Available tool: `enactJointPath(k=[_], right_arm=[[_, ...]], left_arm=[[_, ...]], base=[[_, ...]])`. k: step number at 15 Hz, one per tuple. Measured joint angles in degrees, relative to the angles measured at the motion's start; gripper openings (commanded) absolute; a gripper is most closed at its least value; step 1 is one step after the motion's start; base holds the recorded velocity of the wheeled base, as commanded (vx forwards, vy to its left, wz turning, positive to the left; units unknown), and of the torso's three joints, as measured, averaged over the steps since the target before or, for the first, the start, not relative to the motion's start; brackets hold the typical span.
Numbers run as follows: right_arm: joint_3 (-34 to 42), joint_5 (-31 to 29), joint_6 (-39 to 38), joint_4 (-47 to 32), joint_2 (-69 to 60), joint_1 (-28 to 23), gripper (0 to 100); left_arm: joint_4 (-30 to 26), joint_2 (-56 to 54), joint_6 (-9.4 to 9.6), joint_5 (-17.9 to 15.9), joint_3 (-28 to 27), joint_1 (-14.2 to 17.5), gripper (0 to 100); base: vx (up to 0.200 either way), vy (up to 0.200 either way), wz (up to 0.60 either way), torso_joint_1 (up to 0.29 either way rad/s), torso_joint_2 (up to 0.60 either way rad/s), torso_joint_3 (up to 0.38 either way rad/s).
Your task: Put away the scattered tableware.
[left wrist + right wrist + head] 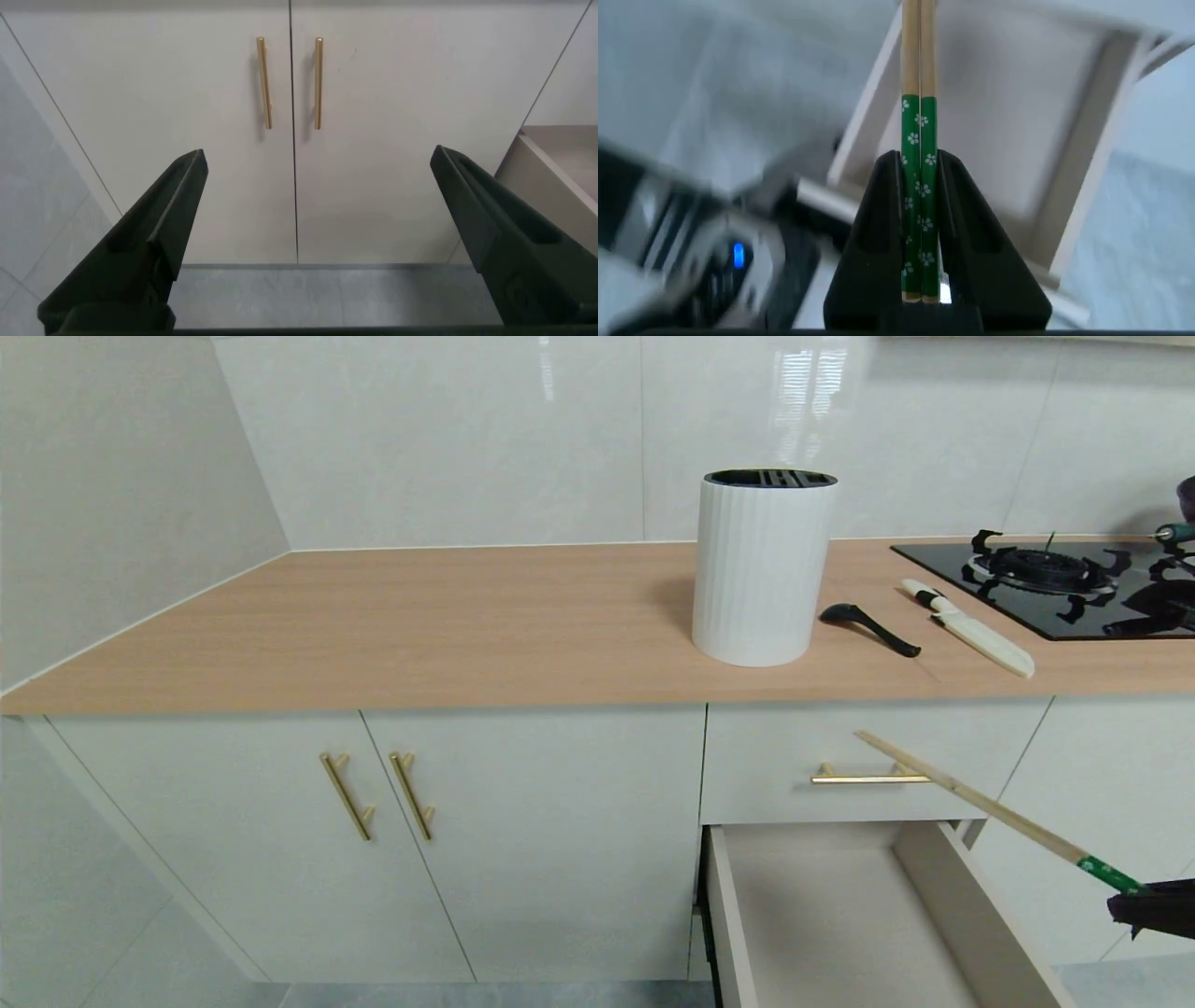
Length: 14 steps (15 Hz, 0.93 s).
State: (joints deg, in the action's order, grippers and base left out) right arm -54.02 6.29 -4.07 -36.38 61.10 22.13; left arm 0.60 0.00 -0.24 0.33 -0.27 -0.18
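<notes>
Green-ended wooden chopsticks (920, 121), two of them lying side by side, are clamped between the fingers of the right gripper (920, 191), which is closed tight on their flowered ends. In the head view this gripper (1134, 903) sits at the robot's right, just beside the open drawer (962, 905). The pair slants up and across the drawer's far right corner, towards the one gold handle (868, 777) on the shut drawer front above.

The left gripper (318, 215) is spread wide and holds nothing. It faces two cabinet doors (187, 140), each with one gold bar handle.

On the wooden countertop (467, 625) stand or lie:
- one white ribbed holder (764, 569), upright, with a black slotted top;
- one black spoon (868, 628), lying just right of the holder;
- one white knife (971, 628), lying between the spoon and the black hob (1055, 583).
</notes>
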Motion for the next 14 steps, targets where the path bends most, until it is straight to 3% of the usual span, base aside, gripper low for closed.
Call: enactJointPath(k=[6, 14], right_arm=[[2.45, -2.00, -1.01, 1.07, 19.85, 1.62, 0], [6.12, -7.95, -11.56, 27.90, 47.97, 1.57, 0]], left_arm=[[0.00, 0.00, 0.00, 0.00, 0.00, 0.00, 100], [0.00, 0.00, 0.00, 0.00, 0.00, 0.00, 100]], base=[[0.000, 0.000, 0.00, 0.000, 0.00, 0.000], [0.000, 0.000, 0.00, 0.000, 0.00, 0.000]])
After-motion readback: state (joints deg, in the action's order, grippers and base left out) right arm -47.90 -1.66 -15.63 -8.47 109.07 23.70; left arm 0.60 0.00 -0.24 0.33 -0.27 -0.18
